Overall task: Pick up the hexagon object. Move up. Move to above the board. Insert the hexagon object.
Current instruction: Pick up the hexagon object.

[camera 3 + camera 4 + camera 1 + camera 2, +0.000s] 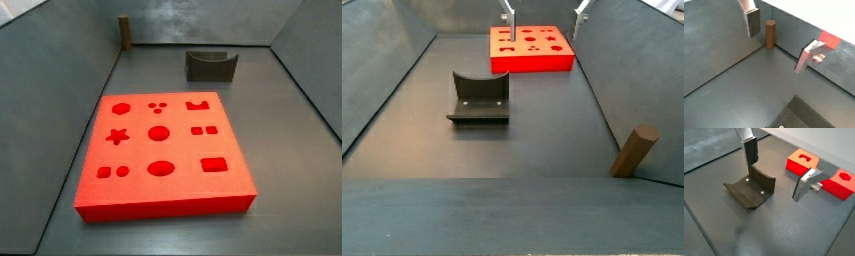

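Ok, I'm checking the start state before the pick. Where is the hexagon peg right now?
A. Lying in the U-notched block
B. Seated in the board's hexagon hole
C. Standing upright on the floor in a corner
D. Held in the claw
C. The brown hexagon peg stands upright against the corner walls, the claw open and empty near it, while the red board and the U-notched block hold nothing.

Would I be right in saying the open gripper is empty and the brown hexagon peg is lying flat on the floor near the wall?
Not quite: the hexagon peg stands upright, as a wrist view and a side view show. The gripper is indeed open and empty, and the peg is on the floor close to the wall.
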You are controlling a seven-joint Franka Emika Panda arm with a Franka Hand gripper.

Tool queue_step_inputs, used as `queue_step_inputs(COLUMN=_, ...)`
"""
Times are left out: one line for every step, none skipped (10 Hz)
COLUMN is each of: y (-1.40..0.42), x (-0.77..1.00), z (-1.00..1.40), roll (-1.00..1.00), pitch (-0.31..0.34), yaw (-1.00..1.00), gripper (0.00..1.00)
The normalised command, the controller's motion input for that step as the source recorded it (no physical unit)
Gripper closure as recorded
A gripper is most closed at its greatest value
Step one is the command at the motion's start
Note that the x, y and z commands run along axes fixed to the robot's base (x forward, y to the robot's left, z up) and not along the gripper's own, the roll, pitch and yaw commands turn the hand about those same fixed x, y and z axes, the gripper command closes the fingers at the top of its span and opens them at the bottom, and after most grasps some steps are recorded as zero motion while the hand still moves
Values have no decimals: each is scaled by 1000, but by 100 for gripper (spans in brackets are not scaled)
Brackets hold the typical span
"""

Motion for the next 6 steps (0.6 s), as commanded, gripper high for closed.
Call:
queue_step_inputs(y=0, x=-60, z=0, roll=0, pitch=0, yaw=0, gripper=0)
queue_step_inputs(y=317, x=-829, z=-209, roll=-17, pitch=-93, yaw=-74, gripper=0)
queue_step_inputs(y=729, x=-883, z=-217, roll=-141, pitch=-60, yaw=0, gripper=0)
queue_step_inputs(y=757, x=-966, z=-263, roll=-140, pitch=0, yaw=0, gripper=0)
queue_step_inputs(y=709, x=-1000, z=-317, roll=-134, pitch=-6, yaw=0, gripper=0)
queue_step_inputs(y=694, x=-1000, z=-337, roll=-141, pitch=-17, yaw=14, gripper=0)
